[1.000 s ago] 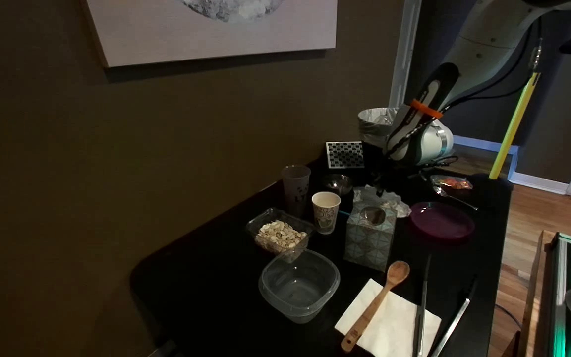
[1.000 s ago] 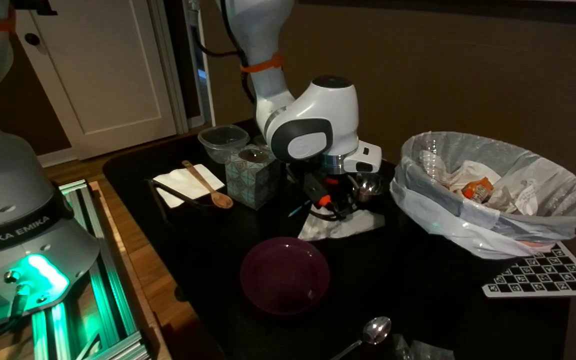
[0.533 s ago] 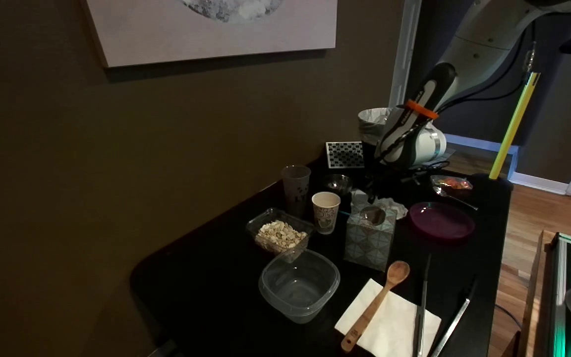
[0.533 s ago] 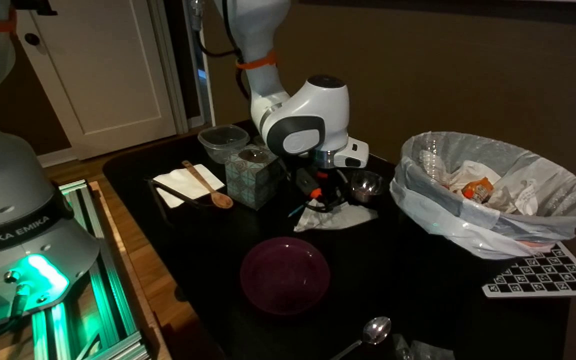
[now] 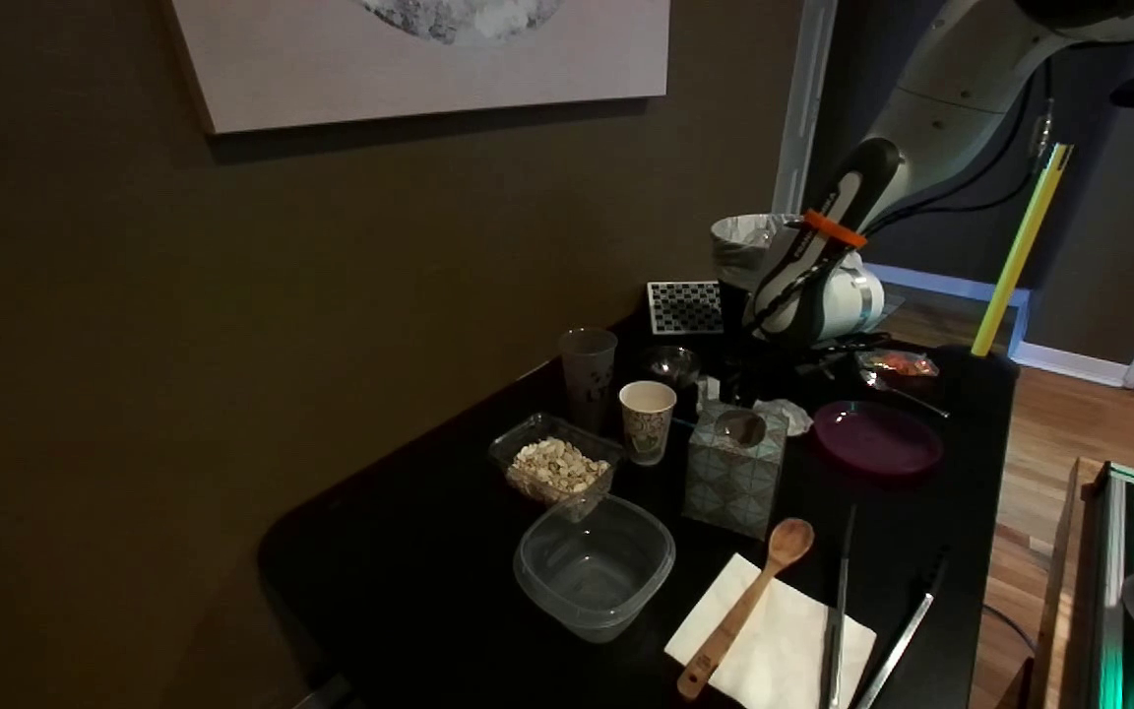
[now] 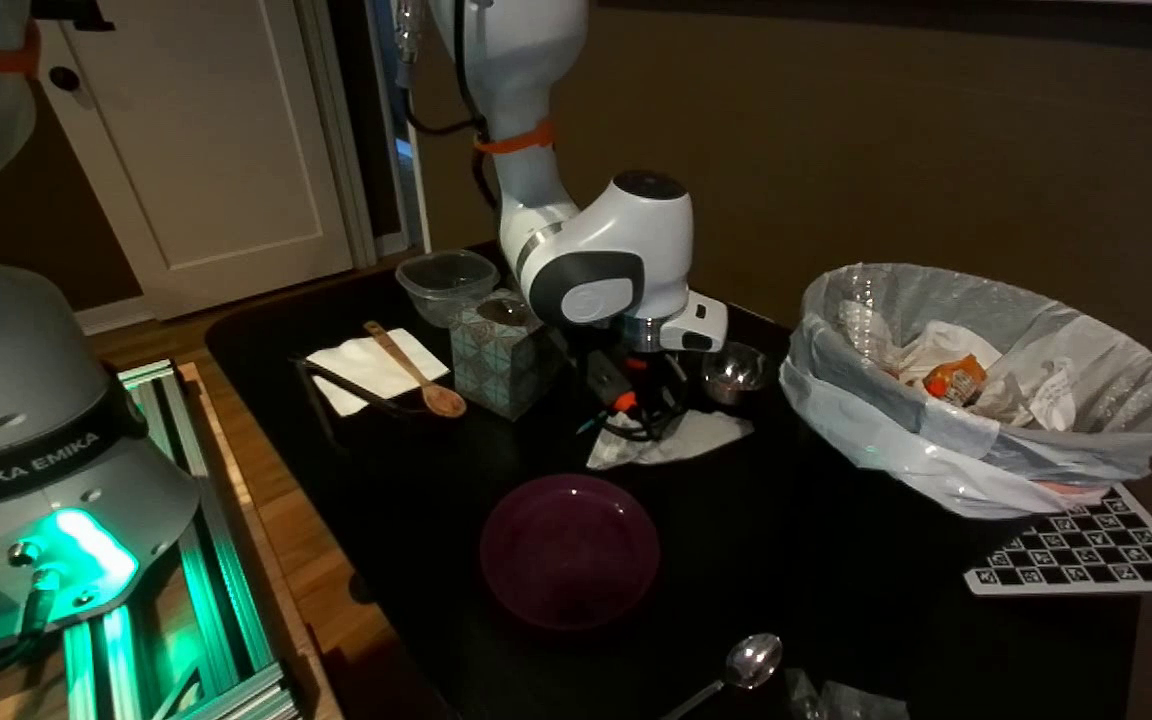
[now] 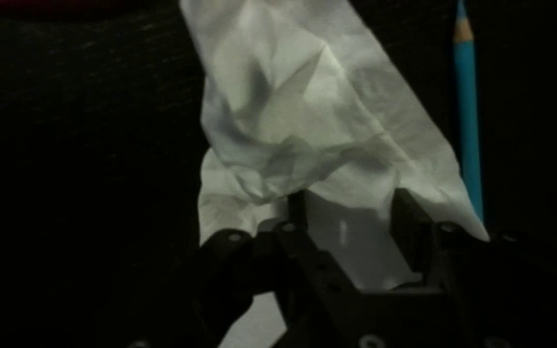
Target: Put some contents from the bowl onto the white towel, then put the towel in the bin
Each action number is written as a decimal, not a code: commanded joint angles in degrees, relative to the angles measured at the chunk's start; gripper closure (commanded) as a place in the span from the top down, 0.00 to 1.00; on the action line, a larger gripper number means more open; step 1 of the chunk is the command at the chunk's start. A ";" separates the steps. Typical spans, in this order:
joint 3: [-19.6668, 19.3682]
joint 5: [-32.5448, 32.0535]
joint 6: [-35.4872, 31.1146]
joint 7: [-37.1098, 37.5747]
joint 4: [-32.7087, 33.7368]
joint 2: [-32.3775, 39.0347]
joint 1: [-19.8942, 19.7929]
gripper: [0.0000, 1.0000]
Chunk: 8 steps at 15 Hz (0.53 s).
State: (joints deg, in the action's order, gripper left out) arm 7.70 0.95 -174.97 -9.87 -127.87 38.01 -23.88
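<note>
A crumpled white towel (image 6: pixel 706 437) lies on the black table; it also shows in the wrist view (image 7: pixel 302 111). My gripper (image 7: pixel 348 208) is low over it, its fingers apart with towel surface between and beyond them. I cannot tell whether the fingertips touch the cloth. The gripper shows dark in both exterior views (image 6: pixel 644 425) (image 5: pixel 742 392). A small shiny bowl (image 6: pixel 733 372) stands just behind the towel, also in an exterior view (image 5: pixel 670 366); its contents are unclear. The bin (image 6: pixel 896 455) has a white liner with rubbish inside, also in an exterior view (image 5: pixel 739 258).
A patterned tissue box (image 5: pixel 736 483) and a blue pencil (image 7: pixel 469 116) are beside the towel. A purple plate (image 6: pixel 570 560) lies in front. A paper cup (image 5: pixel 647 423), oat container (image 5: pixel 557 468), clear container (image 5: pixel 595 571) and wooden spoon (image 5: pixel 754 601) on a flat napkin (image 5: pixel 803 640) stand nearby.
The arm has shifted toward the tissue box and then lowered slightly onto the towel area. The towel has shifted slightly the same way. The bowl shows more fully now.
</note>
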 commanded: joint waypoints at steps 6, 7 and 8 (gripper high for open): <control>1.15 0.15 3.40 -3.07 2.26 2.62 -1.86 0.72; 1.12 0.16 3.70 -3.37 2.44 2.69 -1.88 0.63; 1.09 0.23 4.12 -3.66 2.60 2.70 -1.92 0.57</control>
State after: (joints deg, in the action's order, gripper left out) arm 8.07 0.94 -173.26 -11.86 -126.88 39.12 -24.76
